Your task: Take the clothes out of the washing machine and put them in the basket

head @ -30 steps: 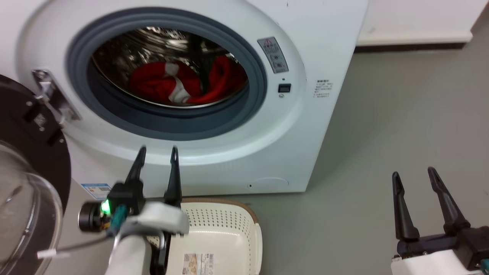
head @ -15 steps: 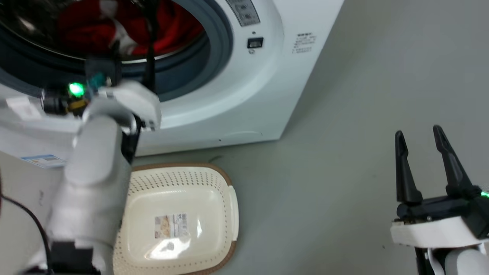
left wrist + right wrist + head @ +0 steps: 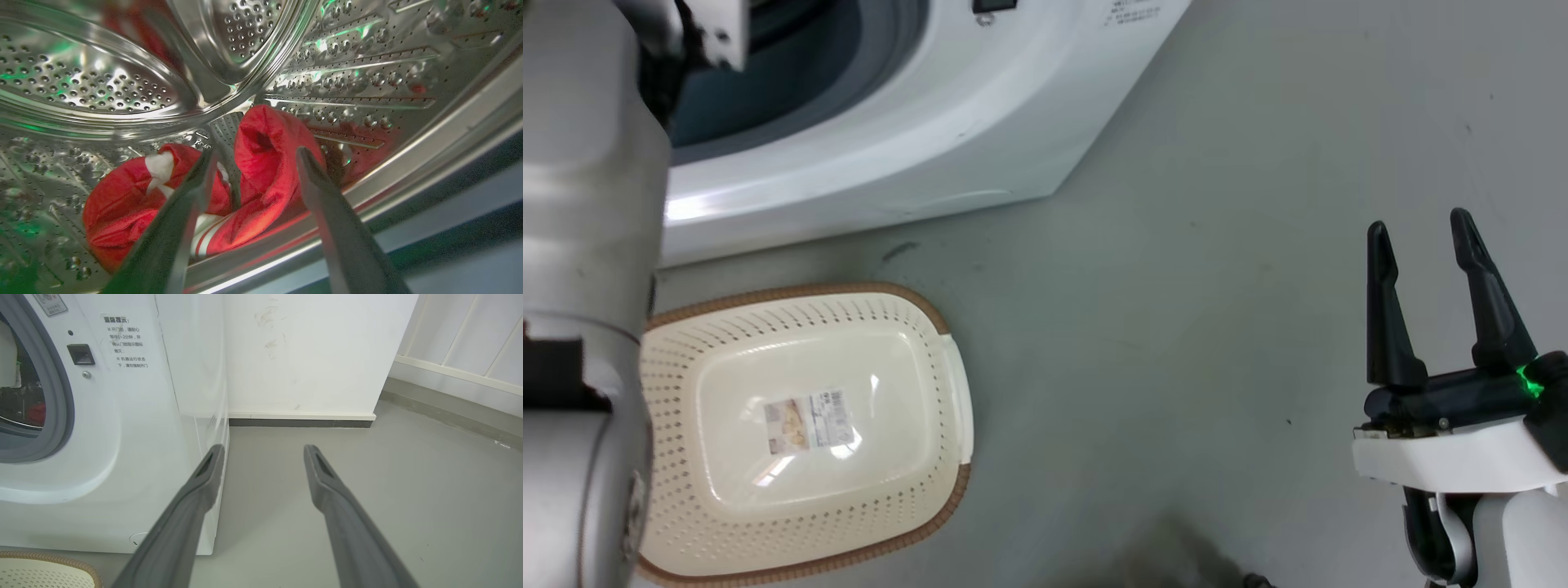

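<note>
The washing machine [image 3: 890, 147] stands at the head view's top left, and my pale left forearm [image 3: 588, 245] reaches up into its porthole. Inside the perforated steel drum [image 3: 102, 85] lie the red clothes [image 3: 114, 204] with white striped trim, heaped on the drum floor. My left gripper [image 3: 256, 151] is open inside the drum, its tips on either side of an upright red fold; whether they touch it I cannot tell. The cream basket [image 3: 792, 292] sits empty on the floor below the machine. My right gripper [image 3: 1419, 222] hangs open over bare floor at the lower right, holding nothing.
Grey floor [image 3: 1176, 327] stretches between the basket and my right gripper [image 3: 264, 447]. In the right wrist view the washing machine [image 3: 135, 437] fills the left, a white wall [image 3: 306, 355] with a dark skirting stands behind, and the basket's rim [image 3: 88, 571] shows at the bottom left.
The head camera has tilted down, so the porthole has slid partly off the top. My left arm has gone forward from in front of the machine into the drum. The right gripper stays open.
</note>
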You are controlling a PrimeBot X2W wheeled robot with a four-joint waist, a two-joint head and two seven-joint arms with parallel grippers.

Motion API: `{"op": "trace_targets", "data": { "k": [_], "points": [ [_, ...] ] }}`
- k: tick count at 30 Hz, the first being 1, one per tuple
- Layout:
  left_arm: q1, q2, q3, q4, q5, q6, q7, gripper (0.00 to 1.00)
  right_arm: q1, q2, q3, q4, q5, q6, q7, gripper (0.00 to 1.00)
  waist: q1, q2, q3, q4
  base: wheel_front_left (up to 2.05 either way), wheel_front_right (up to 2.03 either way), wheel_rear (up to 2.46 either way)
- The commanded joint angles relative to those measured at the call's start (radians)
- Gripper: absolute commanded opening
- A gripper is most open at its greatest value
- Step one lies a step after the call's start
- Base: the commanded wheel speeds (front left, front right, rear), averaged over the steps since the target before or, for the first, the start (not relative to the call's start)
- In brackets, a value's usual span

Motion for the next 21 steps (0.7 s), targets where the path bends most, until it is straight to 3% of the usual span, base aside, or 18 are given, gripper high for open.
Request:
{"op": "trace_targets", "data": {
  "k": [1,9,21],
  "points": [
    [-0.024,0.002,-0.009,0.007,-0.007,0.0,0.011,1.0,-0.023,0.003,0.002,-0.005,0.007,-0.001,-0.002,1.0,-0.0002,0.0,0.045,-0.03,0.0,0.0,0.0],
    [-0.207,0.028,-0.147,0.068,-0.127,-0.001,0.211,1.0,-0.054,0.003,0.019,-0.012,0.038,-0.001,-0.002,1.0,-0.0002,0.0,0.149,-0.059,0.0,0.0,0.0],
    [-0.319,0.105,-0.285,0.079,-0.206,-0.001,0.372,1.0,-0.069,0.002,0.044,-0.014,0.088,-0.001,-0.002,1.0,-0.0002,0.0,0.222,-0.106,0.0,0.0,0.0]
  ]
}}
